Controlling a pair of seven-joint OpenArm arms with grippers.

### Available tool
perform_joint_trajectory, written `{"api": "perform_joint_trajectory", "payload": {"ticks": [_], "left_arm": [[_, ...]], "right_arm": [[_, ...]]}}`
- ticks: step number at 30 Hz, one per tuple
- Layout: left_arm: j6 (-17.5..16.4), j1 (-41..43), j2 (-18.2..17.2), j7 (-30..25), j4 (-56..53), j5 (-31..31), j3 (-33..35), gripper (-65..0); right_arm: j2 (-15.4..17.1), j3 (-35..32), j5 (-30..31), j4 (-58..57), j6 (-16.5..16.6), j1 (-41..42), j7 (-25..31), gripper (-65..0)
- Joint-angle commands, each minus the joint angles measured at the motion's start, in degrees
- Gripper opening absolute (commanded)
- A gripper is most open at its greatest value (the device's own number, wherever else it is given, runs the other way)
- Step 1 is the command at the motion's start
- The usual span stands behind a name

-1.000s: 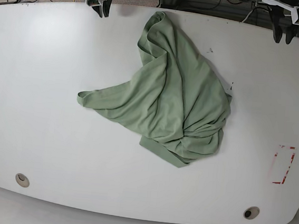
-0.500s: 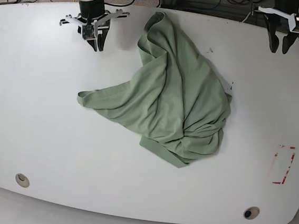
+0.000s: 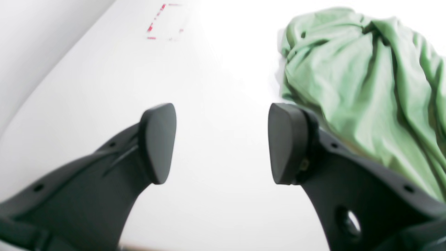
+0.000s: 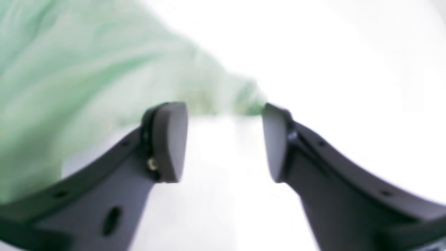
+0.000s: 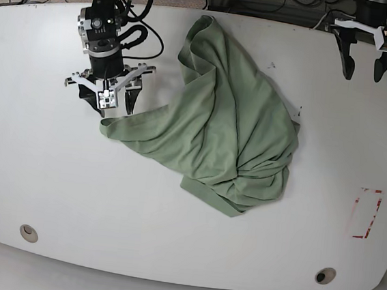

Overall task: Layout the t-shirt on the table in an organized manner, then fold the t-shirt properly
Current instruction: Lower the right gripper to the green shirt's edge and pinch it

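The sage-green t-shirt (image 5: 229, 128) lies crumpled in a heap on the middle of the white table (image 5: 54, 173). One corner of it points left. My right gripper (image 5: 108, 104) hangs open just above and behind that corner, and nothing is between its fingers. The right wrist view is blurred; the right gripper (image 4: 224, 139) is moving with the t-shirt (image 4: 69, 69) just ahead of its fingertips. Open and empty, my left gripper (image 5: 363, 71) is at the far right edge, well apart from the cloth. Its own view shows the left gripper (image 3: 223, 139) over bare table, t-shirt (image 3: 366, 69) to the right.
A red-outlined rectangle mark (image 5: 367, 214) is on the table near the right edge, and the mark (image 3: 166, 21) also shows in the left wrist view. Two round grommet holes (image 5: 29, 233) (image 5: 325, 275) sit near the front edge. Cables lie beyond the far edge.
My right arm has come forward from the far edge to the t-shirt's left corner and its jaws have opened. The left gripper has opened wider, nearly in place.
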Motion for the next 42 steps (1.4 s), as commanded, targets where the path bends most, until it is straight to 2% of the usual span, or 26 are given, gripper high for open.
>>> {"api": "perform_joint_trajectory", "payload": {"ticks": [1,4,7,9,15,28,39,42], "left_arm": [[0.1,0.5,-0.4,-0.5,1.0,-0.1,-0.3,-25.6],[0.1,-0.1,-0.4,0.2,1.1,-0.1,-0.3,-25.6],[0.1,-0.2,-0.4,0.4,1.1,-0.1,-0.3,-25.6],[0.1,-0.1,-0.4,0.4,1.1,-0.1,-0.4,-25.6],[0.1,-0.1,-0.4,0.4,1.0,-0.1,-0.7,-25.6],[0.1,-0.1,-0.4,0.4,0.9,-0.1,-0.7,-25.6],[0.1,-0.1,-0.4,0.4,0.7,-0.1,-0.7,-25.6],[0.1,-0.1,-0.4,0.4,0.7,-0.1,-0.8,-25.6]], "right_arm": [[0.3,0.1,0.3,-0.6,-0.3,4.2,-1.2,-22.7],[0.7,0.2,0.2,-2.5,-0.3,8.5,-4.8,-16.3],[2.6,0.0,0.6,-5.6,-0.3,12.7,-8.2,-10.5],[3.1,0.0,0.7,-7.8,-0.3,15.0,-9.5,-8.7],[3.1,0.2,0.7,-15.2,-0.3,20.0,-10.2,-8.7],[3.0,0.2,0.9,-26.7,-0.3,23.2,-9.4,-8.7],[4.9,0.2,9.4,-30.1,-0.3,21.5,-7.4,-9.2],[5.1,0.3,11.0,-30.3,-0.3,21.1,-7.4,-13.0]]}}
